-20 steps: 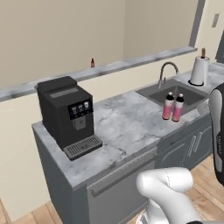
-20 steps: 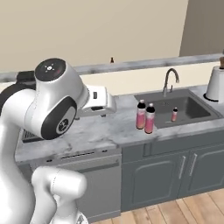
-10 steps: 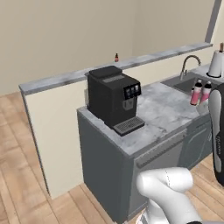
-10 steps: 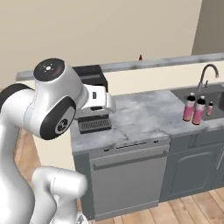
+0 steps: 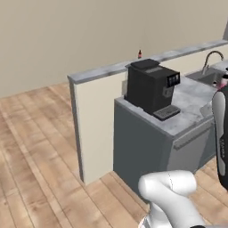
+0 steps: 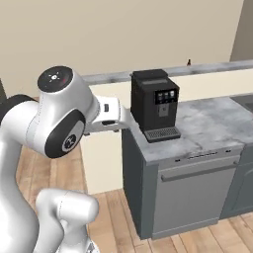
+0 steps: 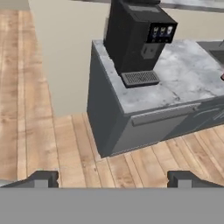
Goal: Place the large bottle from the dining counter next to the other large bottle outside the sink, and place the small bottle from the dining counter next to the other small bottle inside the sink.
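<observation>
small dark brown red-labelled bottle (image 5: 140, 54): upright, long axis vertical, neck up | on the long white marble dining worktop (image 5: 107, 70), behind the black coffee machine (image 5: 150, 87) | pincer (image 7: 112, 178): tips wide apart, holding nothing

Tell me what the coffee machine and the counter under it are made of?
The coffee machine looks like matte black plastic: dull, no shine. The counter top looks like polished grey marble, from its cloudy veins, though it could be imitation. The floor looks like wooden planks.
</observation>
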### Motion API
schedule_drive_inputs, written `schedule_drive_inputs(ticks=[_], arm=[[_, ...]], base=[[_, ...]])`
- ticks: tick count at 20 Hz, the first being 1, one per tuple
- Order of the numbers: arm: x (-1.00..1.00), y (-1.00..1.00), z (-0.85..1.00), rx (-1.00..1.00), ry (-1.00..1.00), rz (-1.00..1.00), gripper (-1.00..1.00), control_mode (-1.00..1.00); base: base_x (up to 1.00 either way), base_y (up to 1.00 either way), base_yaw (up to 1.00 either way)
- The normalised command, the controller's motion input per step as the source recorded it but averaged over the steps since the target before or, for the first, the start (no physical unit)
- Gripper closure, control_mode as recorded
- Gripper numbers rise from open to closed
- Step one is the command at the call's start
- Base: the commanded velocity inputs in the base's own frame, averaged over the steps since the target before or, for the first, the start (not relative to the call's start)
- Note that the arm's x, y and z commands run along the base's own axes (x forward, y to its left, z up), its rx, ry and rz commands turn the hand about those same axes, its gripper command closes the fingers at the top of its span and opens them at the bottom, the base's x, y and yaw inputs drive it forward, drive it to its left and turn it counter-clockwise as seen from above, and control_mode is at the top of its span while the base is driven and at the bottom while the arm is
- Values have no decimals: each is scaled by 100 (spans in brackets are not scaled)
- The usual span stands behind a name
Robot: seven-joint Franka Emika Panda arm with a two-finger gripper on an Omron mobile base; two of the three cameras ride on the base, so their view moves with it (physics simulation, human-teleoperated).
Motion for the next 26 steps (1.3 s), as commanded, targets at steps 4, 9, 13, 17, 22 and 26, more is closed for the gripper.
schedule_drive_inputs(ticks=[4, 9, 13, 17, 22, 26], arm=[[0, 0, 0, 0, 0, 0, -100, 100], [0, 0, 0, 0, 0, 0, -100, 100], [0, 0, 0, 0, 0, 0, -100, 100], [0, 0, 0, 0, 0, 0, -100, 100], [0, 0, 0, 0, 0, 0, -100, 100], [0, 0, 0, 0, 0, 0, -100, 100]], base=[[-2, 100, -2], [2, 100, -3], [29, 89, -8], [45, 82, -10], [37, 100, -4], [40, 100, -5]])
